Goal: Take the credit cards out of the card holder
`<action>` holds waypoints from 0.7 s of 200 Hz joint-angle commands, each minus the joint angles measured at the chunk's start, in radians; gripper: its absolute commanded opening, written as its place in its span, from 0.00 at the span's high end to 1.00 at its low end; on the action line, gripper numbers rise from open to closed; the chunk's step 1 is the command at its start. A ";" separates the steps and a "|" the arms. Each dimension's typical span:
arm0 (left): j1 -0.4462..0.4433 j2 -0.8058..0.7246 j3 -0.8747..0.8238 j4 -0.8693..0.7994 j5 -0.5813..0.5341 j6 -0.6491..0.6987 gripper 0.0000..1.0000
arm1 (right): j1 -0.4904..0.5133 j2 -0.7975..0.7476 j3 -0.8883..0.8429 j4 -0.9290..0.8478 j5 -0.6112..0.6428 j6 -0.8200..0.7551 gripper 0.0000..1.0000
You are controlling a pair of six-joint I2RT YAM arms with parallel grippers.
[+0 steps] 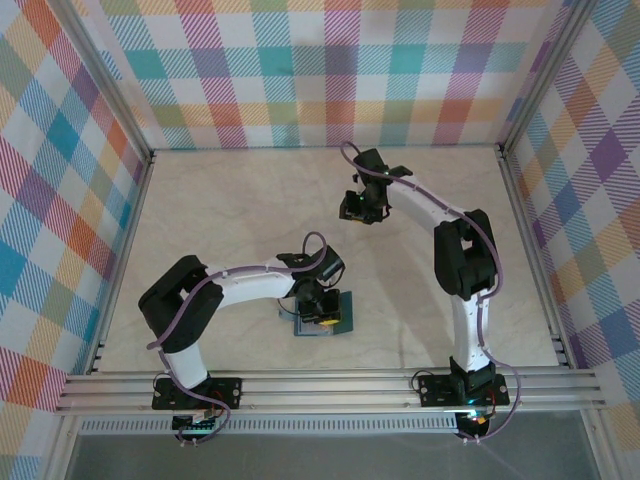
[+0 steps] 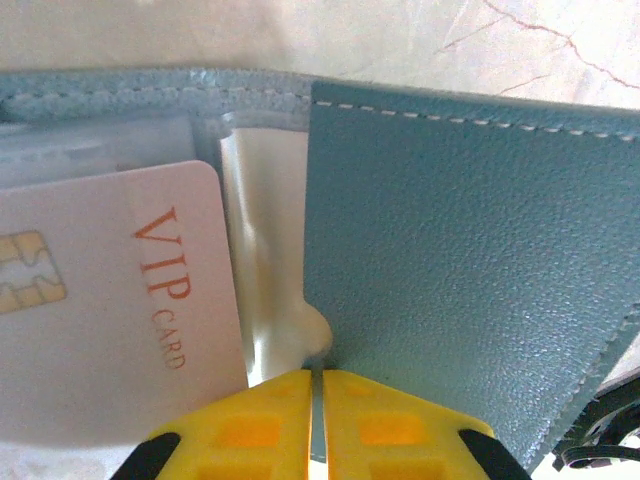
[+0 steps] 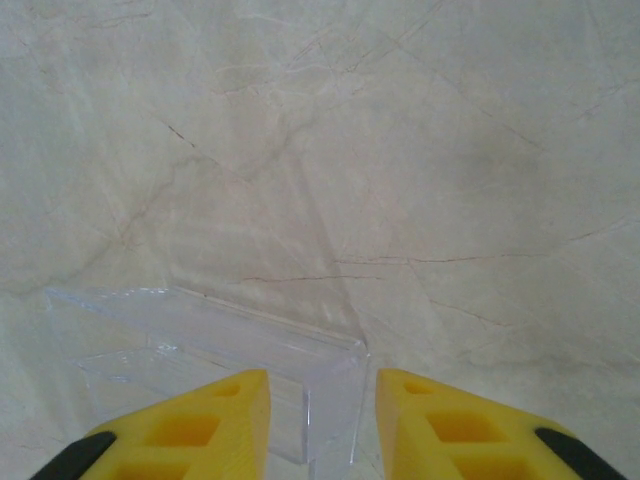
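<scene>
The teal-blue card holder (image 2: 460, 270) lies open on the table near the front, under my left wrist (image 1: 325, 318). A whitish-pink credit card (image 2: 110, 320) printed "VIP CARD" sticks out of its left pocket, beside a clear window panel. My left gripper (image 2: 315, 400) is nearly shut over the card holder at the fold. My right gripper (image 1: 358, 212) hovers farther back over the table. Its jaws (image 3: 322, 375) stand apart around the corner of a clear acrylic piece (image 3: 230, 335), with a gap still showing at the right finger.
The pale marble-patterned tabletop (image 1: 230, 210) is ringed by aluminium rails and checked cloth walls (image 1: 330, 70). The clear acrylic piece lies under the right wrist, hard to make out against the table.
</scene>
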 commanded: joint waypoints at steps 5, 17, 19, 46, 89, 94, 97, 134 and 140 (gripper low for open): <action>-0.016 0.004 0.004 -0.032 -0.017 -0.002 0.88 | 0.007 0.029 0.014 -0.004 -0.044 -0.014 0.66; -0.017 0.002 -0.003 -0.028 -0.017 -0.004 0.88 | 0.007 0.035 0.014 -0.009 -0.046 -0.014 0.68; -0.017 0.001 -0.005 -0.028 -0.016 -0.005 0.88 | 0.007 0.036 0.012 -0.009 -0.048 -0.015 0.68; -0.016 0.003 -0.015 -0.024 -0.013 -0.006 0.88 | 0.009 0.037 -0.001 -0.010 -0.045 -0.023 0.73; -0.018 -0.019 -0.018 -0.038 -0.025 -0.003 0.88 | 0.016 0.030 -0.011 -0.018 -0.048 -0.037 0.78; -0.018 -0.022 -0.018 -0.041 -0.027 -0.003 0.88 | 0.018 0.026 -0.012 -0.017 -0.048 -0.038 0.79; -0.018 -0.024 -0.018 -0.042 -0.029 -0.003 0.88 | 0.018 0.025 -0.012 -0.017 -0.048 -0.038 0.80; -0.018 -0.034 -0.025 -0.045 -0.035 -0.003 0.88 | 0.026 0.000 -0.018 -0.005 -0.040 -0.031 0.74; -0.018 -0.036 -0.026 -0.046 -0.036 -0.003 0.88 | 0.028 -0.004 -0.018 -0.003 -0.040 -0.028 0.74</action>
